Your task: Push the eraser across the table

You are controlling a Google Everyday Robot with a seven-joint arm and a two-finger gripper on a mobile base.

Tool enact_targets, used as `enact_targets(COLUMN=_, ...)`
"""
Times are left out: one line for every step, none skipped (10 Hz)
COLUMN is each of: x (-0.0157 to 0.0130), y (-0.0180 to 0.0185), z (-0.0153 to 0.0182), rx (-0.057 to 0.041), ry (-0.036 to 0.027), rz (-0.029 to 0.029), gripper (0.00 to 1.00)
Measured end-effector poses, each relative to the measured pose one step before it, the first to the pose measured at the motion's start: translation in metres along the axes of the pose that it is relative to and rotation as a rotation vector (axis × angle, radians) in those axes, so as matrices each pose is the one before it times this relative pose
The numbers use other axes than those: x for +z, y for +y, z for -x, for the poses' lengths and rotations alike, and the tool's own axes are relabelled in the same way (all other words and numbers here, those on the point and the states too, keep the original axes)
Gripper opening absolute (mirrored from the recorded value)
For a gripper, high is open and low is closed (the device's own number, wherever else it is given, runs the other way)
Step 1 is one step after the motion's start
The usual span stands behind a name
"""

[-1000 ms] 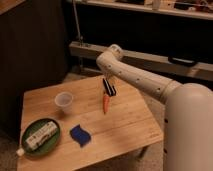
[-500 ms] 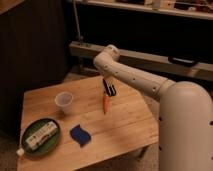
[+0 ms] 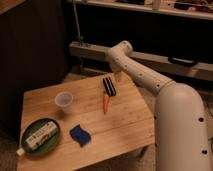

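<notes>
- The eraser (image 3: 109, 86) lies on the table (image 3: 125, 125), in the far half and close to the far edge, a little right of the middle of that edge.
- From where I stand, its long axis runs roughly from the far edge toward the near edge. The near end leans slightly toward the right edge, and the pale stripe runs along the same line.
- A carrot (image 3: 106, 103) lies just off the eraser's near end, pointing much the same way. The two are so close that I cannot tell whether they touch.
- The tool (image 3: 118, 76) hangs at the end of the white arm (image 3: 145, 80), well above the table, near the far edge and the eraser's far, right-hand end.
- I cannot tell whether the tool is open or closed. It does not seem to be gripping anything, and it does not touch the eraser.
- My guess is that the push has barely begun, if at all. The eraser sits near one edge and most of the table lies ahead of it.
- What is left is to meet the eraser's side or end and slide it over the planks. The carrot sits in the way of a push straight toward the near edge.
- A cup (image 3: 64, 100), a blue sponge (image 3: 80, 134) and a green dish (image 3: 25, 131) sit well apart from it, toward the left and near-left of the table.
</notes>
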Motion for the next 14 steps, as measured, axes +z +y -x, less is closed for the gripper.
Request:
enact_targets(x=0.00010, y=-0.00450, z=0.00748, rx=0.01276, ry=0.01219, rz=0.01390, gripper=0.42)
enact_targets(x=0.00398, y=-0.00882, z=0.01175, rx=0.01834, ry=0.00873, rz=0.01237, gripper=0.33)
enact_targets(x=0.00926, y=-0.00858, z=0.00179, rx=0.01220, ry=0.01895, rz=0.01889, gripper=0.20)
enact_targets(x=0.00775, y=-0.00342, z=-0.00183, rx=0.00853, ry=0.01356, rz=0.01647, gripper=0.12)
enact_targets(x=0.01038, y=-0.00357, z=-0.00166, rx=0.02050, ry=0.02419, rz=0.02749, gripper=0.04)
enact_targets(x=0.01142, y=-0.00389, z=0.00657, rx=0.03967, ry=0.03099, rz=0.04083, gripper=0.00)
enact_targets(x=0.00836, y=-0.00248, z=0.00430, rx=0.03277, ry=0.02782, rz=0.02550, gripper=0.00)
enact_targets(x=0.00726, y=0.00066, z=-0.00392, rx=0.01023, ry=0.01808, rz=0.00648, gripper=0.00)
enact_targets(x=0.01184, y=0.00144, z=-0.00018, rx=0.00771, ry=0.00813, rz=-0.00048, gripper=0.00)
enact_targets(x=0.00836, y=0.00173, z=-0.00170, rx=0.00934, ry=0.00630, rz=-0.01153, gripper=0.00)
enact_targets(x=0.00478, y=0.00453, z=0.00317, rx=0.01379, ry=-0.00219, rz=-0.02216, gripper=0.00)
enact_targets(x=0.00533, y=0.00713, z=-0.00060, rx=0.01208, ry=-0.00538, rz=-0.04694, gripper=0.00)
enact_targets(x=0.00570, y=0.00457, z=-0.00736, rx=0.00907, ry=0.00134, rz=-0.04458, gripper=0.00)
enact_targets(x=0.00254, y=0.00186, z=-0.00550, rx=0.01477, ry=0.00819, rz=-0.04197, gripper=0.00)
